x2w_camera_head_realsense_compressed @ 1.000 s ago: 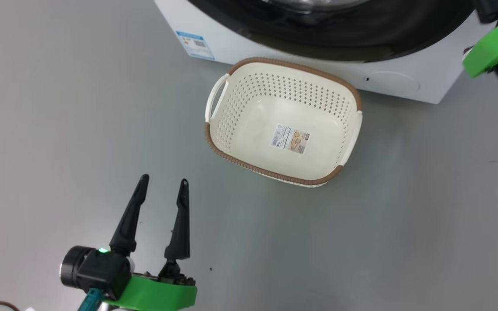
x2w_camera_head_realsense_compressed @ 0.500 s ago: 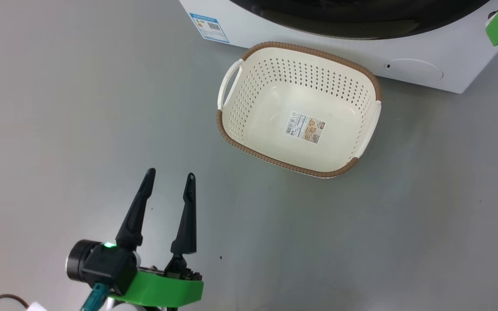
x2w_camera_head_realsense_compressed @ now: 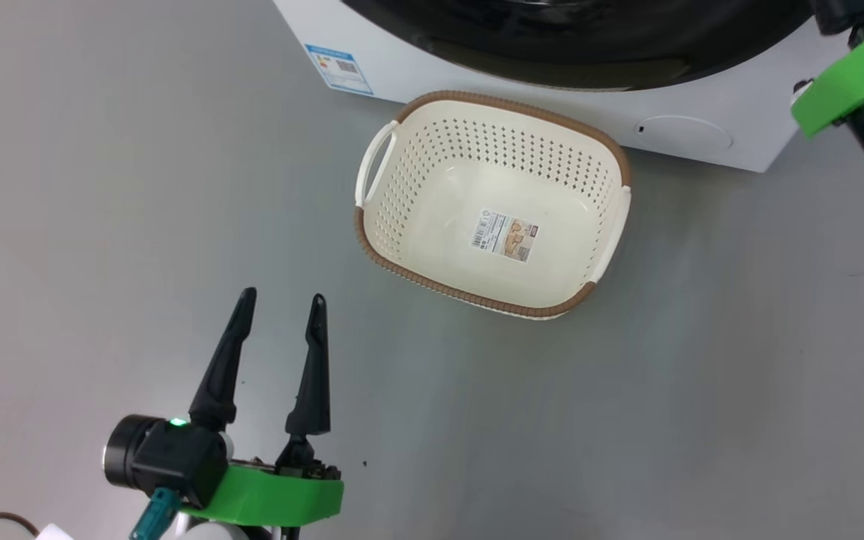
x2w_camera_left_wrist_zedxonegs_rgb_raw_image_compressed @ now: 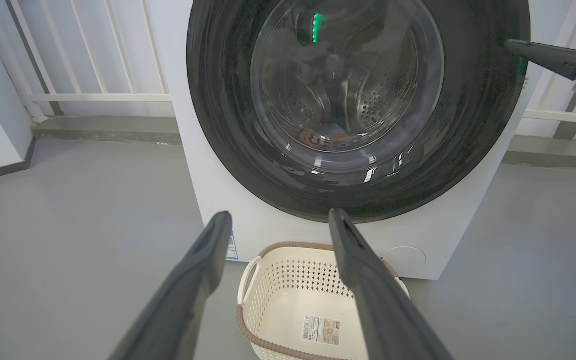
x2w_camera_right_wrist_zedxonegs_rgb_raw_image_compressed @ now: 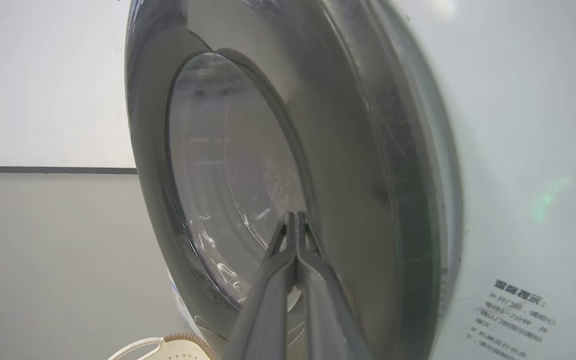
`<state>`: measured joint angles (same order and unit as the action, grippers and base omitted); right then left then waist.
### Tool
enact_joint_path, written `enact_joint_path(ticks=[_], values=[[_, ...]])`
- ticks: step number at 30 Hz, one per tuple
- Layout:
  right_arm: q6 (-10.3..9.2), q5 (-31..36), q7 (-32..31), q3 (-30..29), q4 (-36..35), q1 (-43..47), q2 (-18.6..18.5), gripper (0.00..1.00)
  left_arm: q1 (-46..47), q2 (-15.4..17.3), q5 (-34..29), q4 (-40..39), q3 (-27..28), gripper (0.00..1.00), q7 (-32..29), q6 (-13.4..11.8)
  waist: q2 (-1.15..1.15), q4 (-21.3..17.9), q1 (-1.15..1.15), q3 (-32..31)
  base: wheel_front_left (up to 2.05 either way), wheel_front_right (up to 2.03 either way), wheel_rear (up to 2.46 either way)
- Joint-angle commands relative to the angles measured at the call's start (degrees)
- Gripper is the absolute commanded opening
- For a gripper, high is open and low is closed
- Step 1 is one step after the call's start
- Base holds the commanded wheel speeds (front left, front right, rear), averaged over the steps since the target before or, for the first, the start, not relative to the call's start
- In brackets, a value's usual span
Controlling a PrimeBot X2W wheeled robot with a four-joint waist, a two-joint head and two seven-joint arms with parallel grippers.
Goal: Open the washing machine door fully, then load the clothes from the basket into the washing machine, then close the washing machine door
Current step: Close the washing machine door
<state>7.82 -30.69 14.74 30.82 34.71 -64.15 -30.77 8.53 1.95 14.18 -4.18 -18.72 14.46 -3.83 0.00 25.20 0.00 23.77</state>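
The right tool (x2w_camera_right_wrist_zedxonegs_rgb_raw_image_compressed: 295, 216) has its two long dark fingers pressed together with nothing between them, tips at the wide glossy black rim of the large round washing machine door (x2w_camera_right_wrist_zedxonegs_rgb_raw_image_compressed: 348, 150), touching it or just off it, I cannot tell. The door lies against the big white boxy front-loading washing machine (x2w_camera_head_realsense_compressed: 417, 71), and whether its latch has caught is not visible. The likely trouble is a slip: thin joined tips on a slick, curved rim may skid toward the bulging glass, and a weak or off-line push may leave the door unlatched and free to spring out. The soft light-blue clothes with orange-brown prints (x2w_camera_left_wrist_zedxonegs_rgb_raw_image_compressed: 325, 137) sit low in the drum behind the glass, seemingly clear of the seal. The small cream-white perforated plastic basket (x2w_camera_head_realsense_compressed: 477, 300) stands bare on the grey floor (x2w_camera_head_realsense_compressed: 627, 412) just before the machine. The left tool (x2w_camera_head_realsense_compressed: 280, 296) hovers with fingers apart, well away from it
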Motion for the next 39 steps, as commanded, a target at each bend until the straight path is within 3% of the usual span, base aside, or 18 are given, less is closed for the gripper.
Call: enact_joint_path(ticks=[1,12,20,21,23,24,39], values=[[-0.33,-0.43,0.26,-0.45,-2.50,2.42,0.86,0.00,0.30,0.93,-0.54,-0.91,2.35,1.00,0.54,0.09,0.00,-1.10,0.00,-0.90,0.00,0.00,0.00],[-0.33,1.25,0.26,-11.35,-15.39,19.94,3.96,0.00,-0.64,0.93,-2.91,0.09,5.11,1.00,0.54,1.83,0.00,-6.26,0.00,-4.94,0.00,0.00,0.00],[-0.33,4.48,0.26,-18.45,-21.00,34.17,7.31,0.00,-2.29,0.93,-4.61,1.51,7.61,1.00,0.54,3.78,0.00,-9.69,0.00,-8.97,0.00,0.00,0.00],[-0.33,4.94,0.26,-19.44,-21.55,35.60,7.86,0.09,-2.51,0.93,-4.82,1.72,7.89,1.00,0.54,4.01,0.00,-10.02,0.00,-9.41,0.00,0.00,0.00],[-0.33,5.93,0.26,-21.23,-22.51,38.24,8.95,0.63,-3.00,0.93,-5.06,2.07,8.41,1.00,0.54,4.49,0.00,-10.70,0.00,-10.29,0.00,0.00,0.00],[-0.33,6.46,0.26,-22.11,-23.00,39.45,9.58,1.00,-3.28,0.93,-5.16,2.23,8.63,1.00,0.54,4.73,0.00,-11.03,0.00,-10.76,0.00,0.00,0.00],[-0.33,11.53,0.26,-30.52,-27.08,54.21,17.28,1.00,-7.45,1.27,-5.89,4.75,11.62,1.00,0.54,7.35,0.00,-15.12,0.00,-17.62,0.00,0.00,0.00]])
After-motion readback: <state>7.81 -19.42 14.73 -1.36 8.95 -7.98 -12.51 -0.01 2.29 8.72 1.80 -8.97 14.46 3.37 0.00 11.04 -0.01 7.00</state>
